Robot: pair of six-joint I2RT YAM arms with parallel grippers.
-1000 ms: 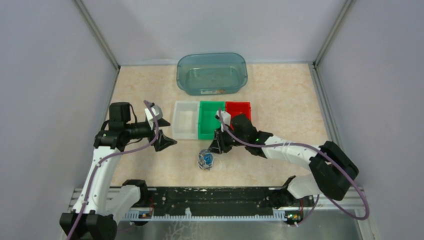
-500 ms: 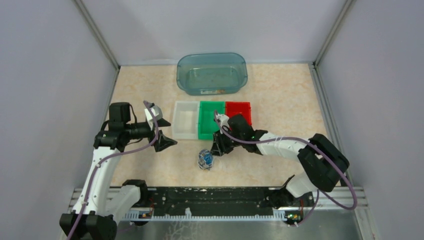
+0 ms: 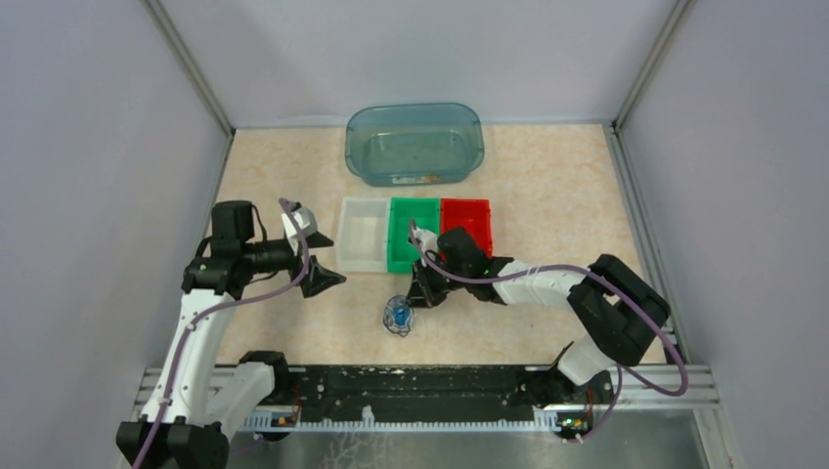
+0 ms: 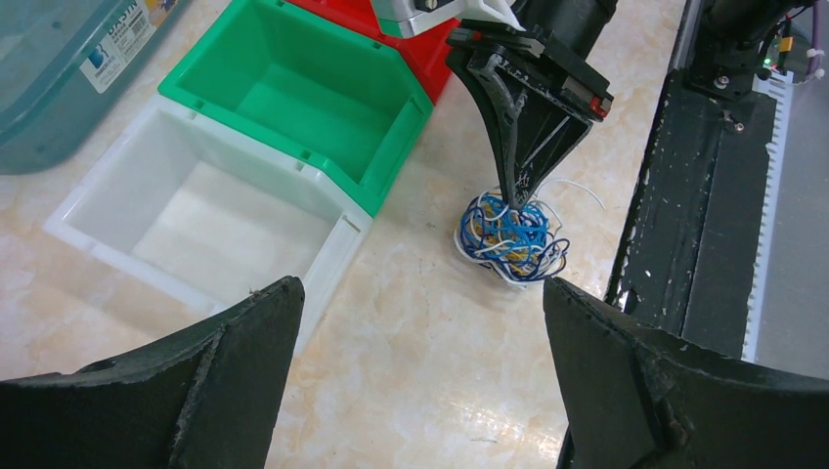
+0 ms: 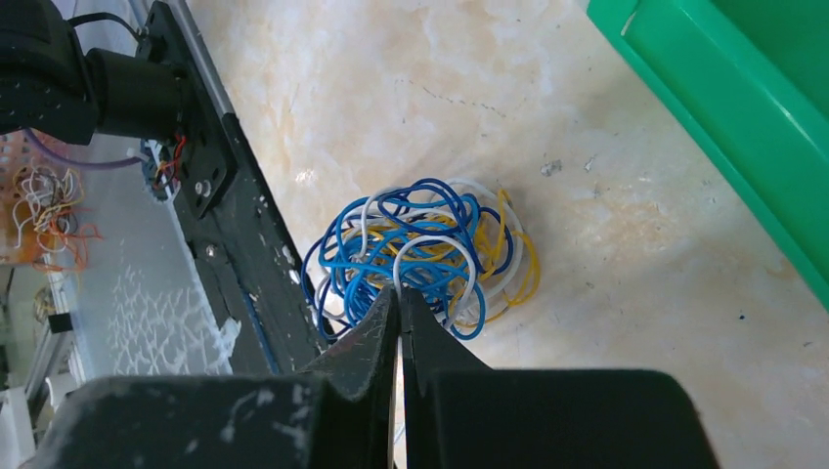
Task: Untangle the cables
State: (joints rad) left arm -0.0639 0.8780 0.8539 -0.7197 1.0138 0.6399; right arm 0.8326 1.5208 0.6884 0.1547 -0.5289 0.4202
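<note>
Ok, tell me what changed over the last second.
The right gripper slid left onto the cable tangle and closed at its edge. It is unclear whether a wire is pinched. The tangle barely shifted. The left gripper stayed open and still.

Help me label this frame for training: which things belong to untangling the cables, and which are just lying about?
Job:
- cables, one tangled ball
- right jaws, shut at the ball's edge
- left jaws, open, apart from it

Lying about:
- white bin
- green bin
- red bin
- tub
</note>
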